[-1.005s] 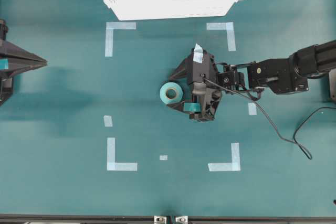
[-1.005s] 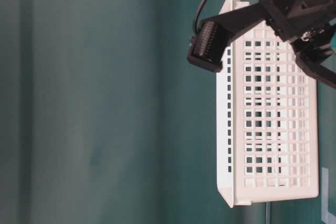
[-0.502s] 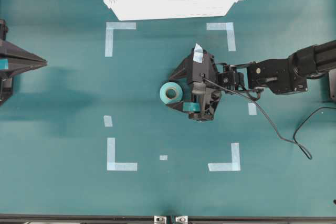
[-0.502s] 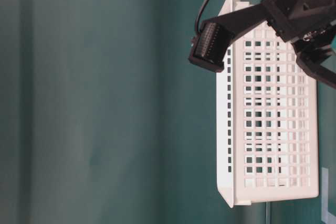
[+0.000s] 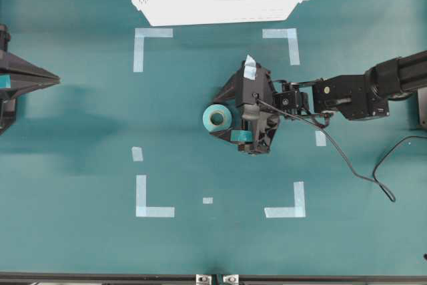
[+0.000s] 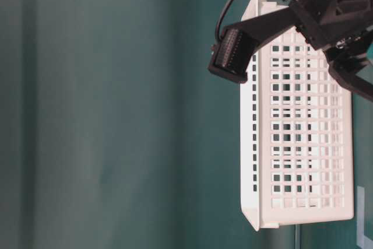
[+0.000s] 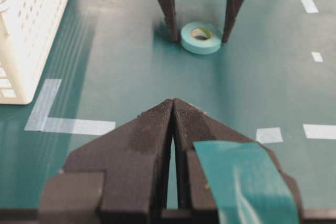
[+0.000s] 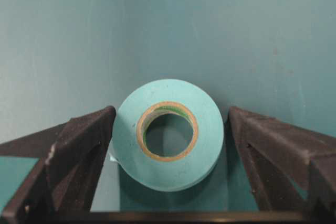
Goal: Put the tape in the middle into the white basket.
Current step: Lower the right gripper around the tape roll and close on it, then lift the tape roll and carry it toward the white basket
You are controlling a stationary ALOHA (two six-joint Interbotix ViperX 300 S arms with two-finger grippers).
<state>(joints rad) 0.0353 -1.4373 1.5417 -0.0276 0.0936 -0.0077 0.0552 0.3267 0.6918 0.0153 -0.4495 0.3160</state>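
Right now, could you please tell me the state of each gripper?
Left gripper: closed, holding nothing.
Right gripper: open, its fingers on either side of the tape, which lies flat on the table, not yet gripped.

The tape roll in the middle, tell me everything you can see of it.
The tape roll is a small round roll of light teal tape with a pale cardboard core ring. It lies flat on the teal table, hole upward, inside the marked square. The right tool straddles it, fingers open on either side; whether they touch it is unclear.
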